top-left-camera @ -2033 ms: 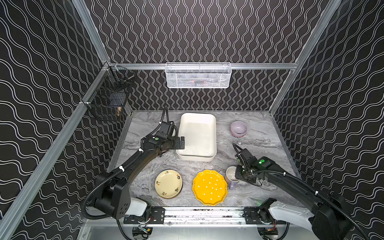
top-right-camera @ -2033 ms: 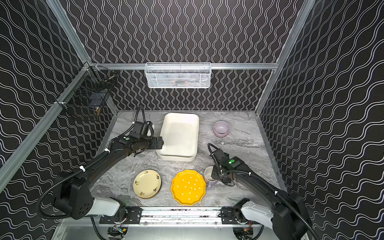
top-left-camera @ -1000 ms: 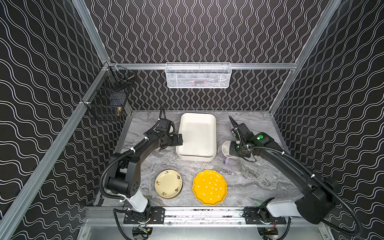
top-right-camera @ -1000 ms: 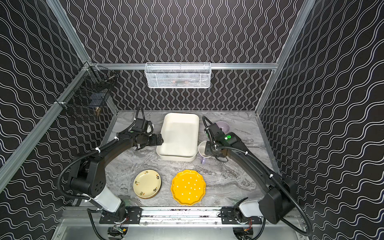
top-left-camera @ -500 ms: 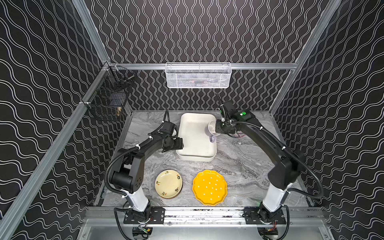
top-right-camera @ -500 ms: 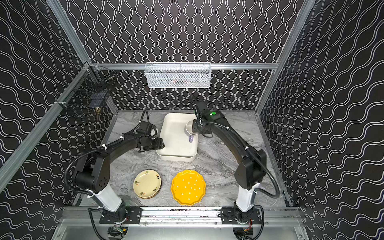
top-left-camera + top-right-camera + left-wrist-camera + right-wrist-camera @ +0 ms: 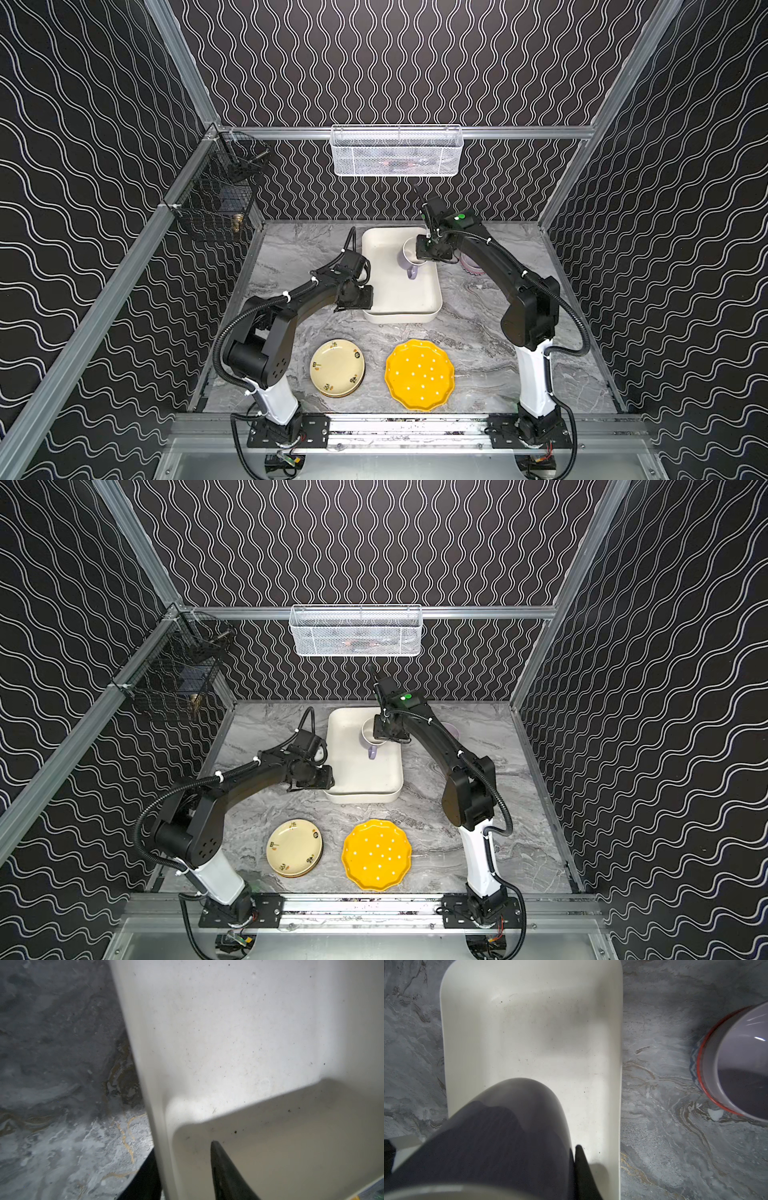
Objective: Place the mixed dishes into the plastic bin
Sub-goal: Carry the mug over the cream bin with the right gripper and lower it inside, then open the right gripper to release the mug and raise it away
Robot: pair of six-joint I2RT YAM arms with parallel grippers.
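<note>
Lavender mug (image 7: 406,259) rim between right jaws, over plastic bin (image 7: 399,318)

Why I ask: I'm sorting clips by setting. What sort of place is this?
Probably a robot test cell: two robot arms mounted on an aluminium rail, wave-patterned walls boxing in a marble-look tabletop.

Lit evenly from above in both top views; sharp, with soft shadows beside the bin (image 7: 395,291). Dimmer in wrist views: blurred close on the mug (image 7: 498,1136), glinting inside the bowl (image 7: 737,1053).
</note>
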